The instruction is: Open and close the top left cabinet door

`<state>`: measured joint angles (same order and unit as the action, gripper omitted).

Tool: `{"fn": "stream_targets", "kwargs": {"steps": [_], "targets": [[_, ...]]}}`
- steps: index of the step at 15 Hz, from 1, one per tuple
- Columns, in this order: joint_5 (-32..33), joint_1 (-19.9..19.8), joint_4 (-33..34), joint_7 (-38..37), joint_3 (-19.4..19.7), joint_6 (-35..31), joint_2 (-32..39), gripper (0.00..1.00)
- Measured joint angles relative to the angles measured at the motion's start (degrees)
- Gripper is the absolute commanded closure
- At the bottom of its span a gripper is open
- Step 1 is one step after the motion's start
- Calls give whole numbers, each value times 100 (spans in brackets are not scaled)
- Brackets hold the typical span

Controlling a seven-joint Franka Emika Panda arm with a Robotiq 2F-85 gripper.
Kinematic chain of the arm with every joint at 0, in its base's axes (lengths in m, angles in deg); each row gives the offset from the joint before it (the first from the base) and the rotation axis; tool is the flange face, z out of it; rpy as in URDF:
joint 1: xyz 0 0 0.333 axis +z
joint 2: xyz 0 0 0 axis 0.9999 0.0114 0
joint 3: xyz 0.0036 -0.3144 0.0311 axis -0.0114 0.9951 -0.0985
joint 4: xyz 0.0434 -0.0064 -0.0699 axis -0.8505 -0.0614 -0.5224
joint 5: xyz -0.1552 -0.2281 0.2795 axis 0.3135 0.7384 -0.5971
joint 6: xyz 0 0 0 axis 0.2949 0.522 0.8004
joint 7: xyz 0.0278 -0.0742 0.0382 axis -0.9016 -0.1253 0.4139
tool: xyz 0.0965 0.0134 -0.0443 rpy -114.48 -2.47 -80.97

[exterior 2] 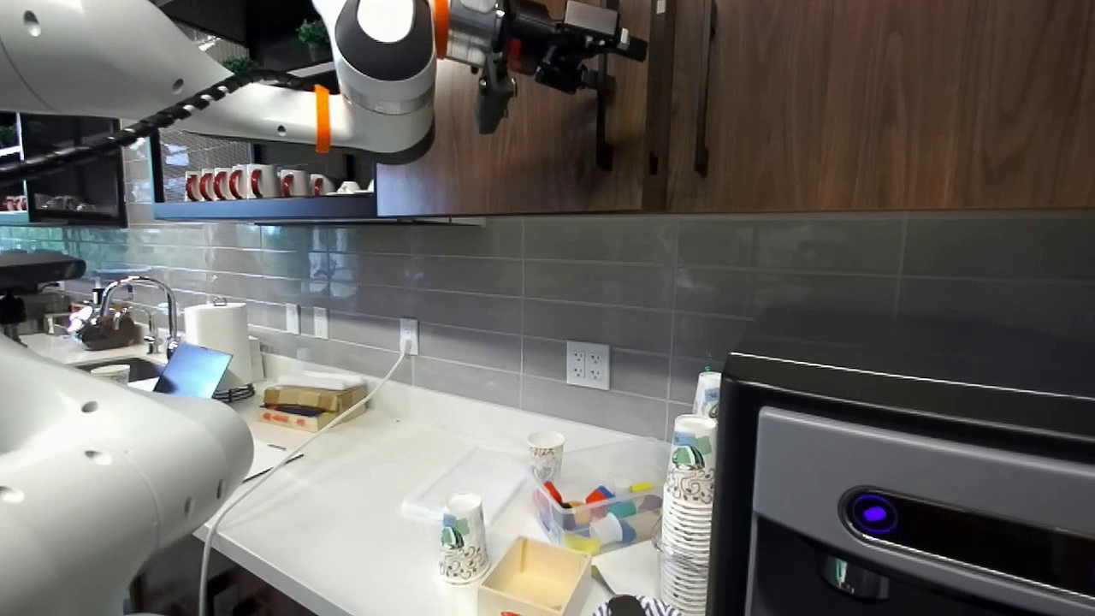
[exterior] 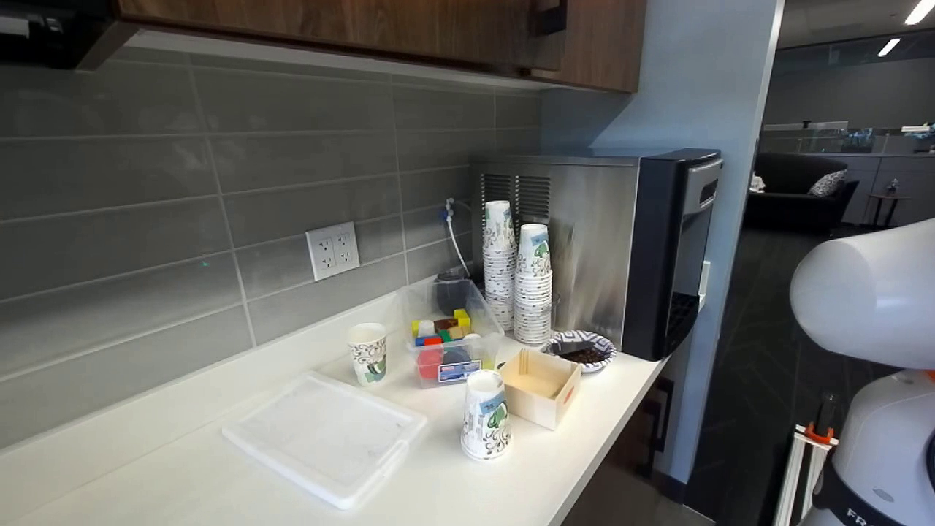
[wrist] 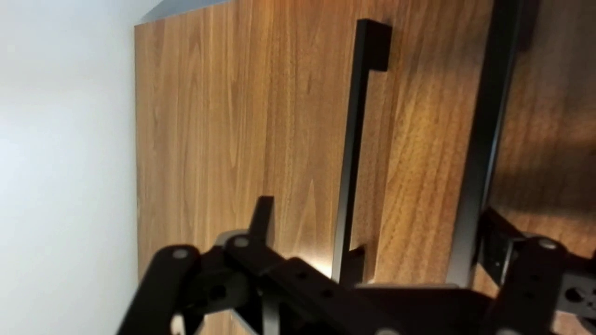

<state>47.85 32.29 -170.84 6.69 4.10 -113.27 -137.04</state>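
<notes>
Grey tile (exterior 2: 470, 282) backs a white counter (exterior 2: 342, 505) that carries, left to right in an exterior view, a clear lid (exterior 2: 453, 486), upturned paper cups (exterior 2: 463, 543) and a tall cup stack (exterior 2: 687, 522) beside a dispenser (exterior 2: 821, 436). Above, the robot arm (exterior 2: 385, 94) stretches from the left to the upper left cabinet door (exterior 2: 530, 162), with the neighbouring door (exterior 2: 898, 111) to the right of that. The left one seems to stand slightly ajar.

In the wrist view the gripper (wrist: 375, 209) is spread wide, its fingers (wrist: 262, 221) well apart. Going left to right there, first comes a finger seen against plain wood; next the farther handle (wrist: 354, 149), on the neighbouring door; then the nearer handle (wrist: 482, 153), on the upper left cabinet door; and last the second finger, which appears to touch that nearer handle along its side. Both handles show in the gap between the fingers. How firmly the second finger bears on the nearer handle, I cannot tell.
</notes>
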Motion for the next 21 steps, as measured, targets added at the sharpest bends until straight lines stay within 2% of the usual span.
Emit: {"fn": "stream_targets", "kwargs": {"steps": [7, 21], "targets": [[357, 387, -241, -21, 415, 643, -569, 0], [685, 402, -426, -84, 491, 1084, -1141, 0]]}}
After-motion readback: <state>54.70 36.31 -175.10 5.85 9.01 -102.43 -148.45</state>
